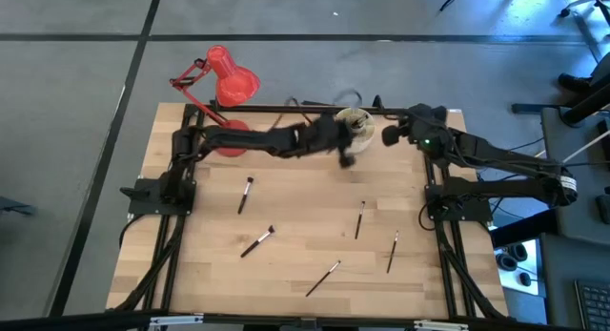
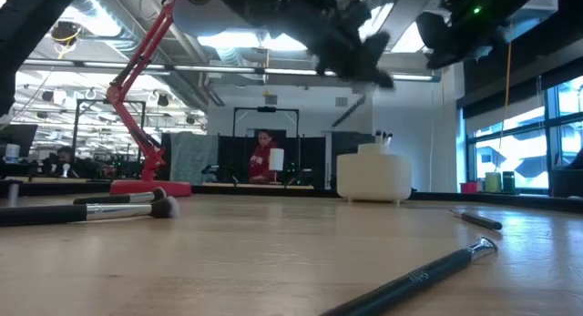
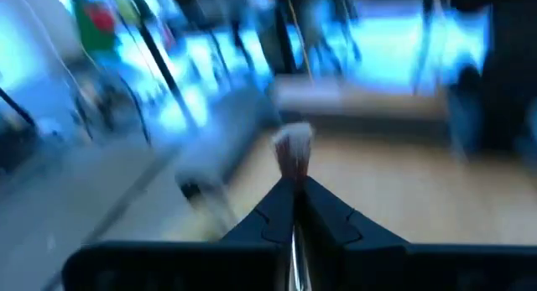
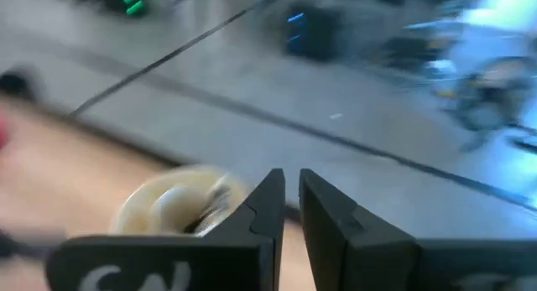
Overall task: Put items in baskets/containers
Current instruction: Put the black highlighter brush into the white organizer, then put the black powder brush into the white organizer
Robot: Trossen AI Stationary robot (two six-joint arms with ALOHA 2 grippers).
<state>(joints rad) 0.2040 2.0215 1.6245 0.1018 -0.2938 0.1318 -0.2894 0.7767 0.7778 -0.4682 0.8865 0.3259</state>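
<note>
With its fingers pinched shut on a brush point(image 3: 293, 153), the left gripper point(image 1: 345, 152) (beside the organiser point(image 1: 355, 121) near the table's far edge) should lower it upright into one compartment, while the right gripper point(image 1: 393, 134), slightly parted and empty, waits alongside.

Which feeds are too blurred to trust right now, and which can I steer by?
Both wrist views are smeared by motion: in the left one only the brush pinched in the left pincer reads; in the right one the right pincer is sharp but the organiser is soft. The high view is sharp except around the left pincer. The low view is backlit, arms dark.
</note>
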